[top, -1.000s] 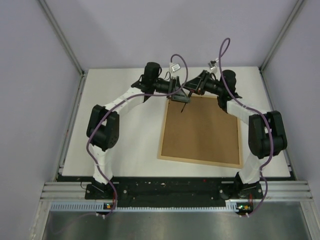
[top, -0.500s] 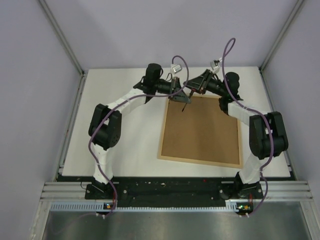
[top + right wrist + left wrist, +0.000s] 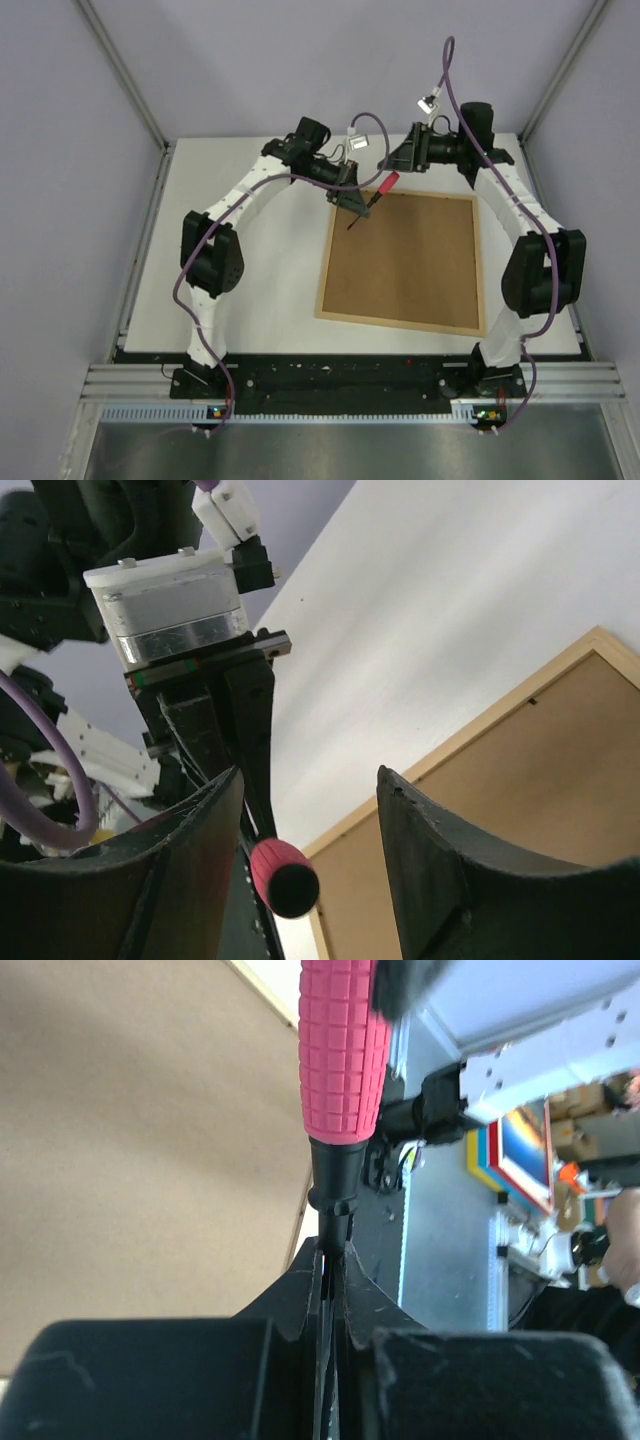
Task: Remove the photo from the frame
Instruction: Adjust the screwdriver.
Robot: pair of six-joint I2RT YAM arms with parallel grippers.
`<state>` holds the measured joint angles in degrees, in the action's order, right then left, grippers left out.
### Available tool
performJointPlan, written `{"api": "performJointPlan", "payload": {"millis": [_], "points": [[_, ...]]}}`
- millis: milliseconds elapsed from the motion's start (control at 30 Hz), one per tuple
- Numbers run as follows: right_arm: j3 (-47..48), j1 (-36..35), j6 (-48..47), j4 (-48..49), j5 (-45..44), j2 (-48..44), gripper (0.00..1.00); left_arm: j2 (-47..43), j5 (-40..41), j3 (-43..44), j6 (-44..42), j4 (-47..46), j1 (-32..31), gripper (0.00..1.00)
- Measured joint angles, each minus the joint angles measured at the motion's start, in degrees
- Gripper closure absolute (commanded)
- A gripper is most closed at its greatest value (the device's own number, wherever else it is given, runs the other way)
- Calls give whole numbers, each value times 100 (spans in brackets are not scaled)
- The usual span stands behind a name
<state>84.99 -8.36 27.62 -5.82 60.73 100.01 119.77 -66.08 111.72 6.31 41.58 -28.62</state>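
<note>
Left claw (image 3: pixel 328 1270) is clamped tight on the black shaft of a pink-handled screwdriver (image 3: pixel 340 1050); right claw (image 3: pixel 310 777) is spread wide, empty, near the handle.

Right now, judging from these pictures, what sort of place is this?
Probably a robotics lab test cell: left arm and right arm bolted to an aluminium rail, with plain panel walls closing in a white table.

Pink-handled tool (image 3: pixel 372 198) over brown backing board (image 3: pixel 405 260)

Left black two-finger gripper (image 3: pixel 327 1270): clamped on thin shaft of pink-handled tool (image 3: pixel 340 1050)
Right black two-finger gripper (image 3: pixel 310 800): fingers spread apart
</note>
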Motion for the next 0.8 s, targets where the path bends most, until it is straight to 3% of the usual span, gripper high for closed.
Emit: {"api": "performJointPlan", "payload": {"millis": [167, 300, 500, 800], "points": [[483, 101, -1541, -1849, 579, 57, 46, 0, 153, 302, -1725, 1711, -2, 100], [483, 98, -2120, -2739, 999, 289, 46, 4, 317, 304, -2413, 2389, -2, 100], [474, 37, -2756, -3552, 1276, 431, 46, 11, 575, 343, -2833, 2824, -20, 100], [426, -470, -3211, -3923, 1294, 431, 49, 92, 763, 586, -3047, 3110, -114, 100]]}}
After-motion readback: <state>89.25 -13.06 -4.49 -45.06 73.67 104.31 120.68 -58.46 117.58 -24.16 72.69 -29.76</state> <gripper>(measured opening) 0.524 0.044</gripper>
